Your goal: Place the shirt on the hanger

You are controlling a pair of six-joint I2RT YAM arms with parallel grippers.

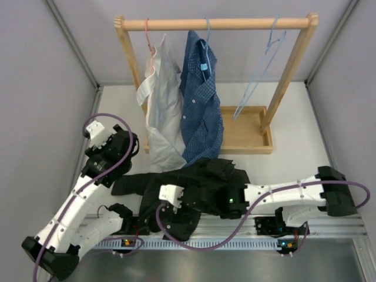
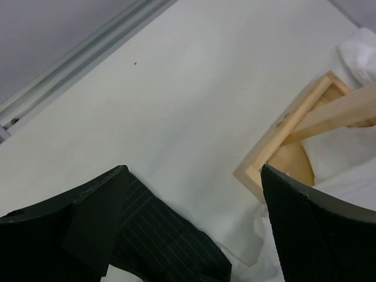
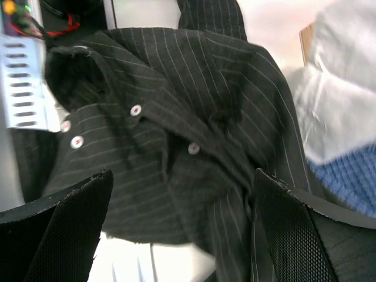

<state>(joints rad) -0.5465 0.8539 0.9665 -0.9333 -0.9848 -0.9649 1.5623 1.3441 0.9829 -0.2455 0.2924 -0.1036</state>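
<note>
When you look from the top, the shirt (image 1: pixel 205 170) lies in a crumpled heap on the table (image 1: pixel 294 123), close to the arms. The hanger (image 1: pixel 260 76) hangs bare on the rack (image 1: pixel 235 24), well apart from the shirt. So I think nothing of the job is done yet: you have to lift the shirt, get the hanger, and slip it into the shoulders. From the left wrist, the left gripper (image 2: pixel 194 176) is spread wide, with white table and a bit of shirt between its fingers. A striped bit of shirt lies just by one finger, and I cannot tell if they touch. From the right wrist, the right gripper (image 3: pixel 183 176) is spread wide too. It hangs over the buttons and collar part of the shirt, and it pinches nothing.
</note>
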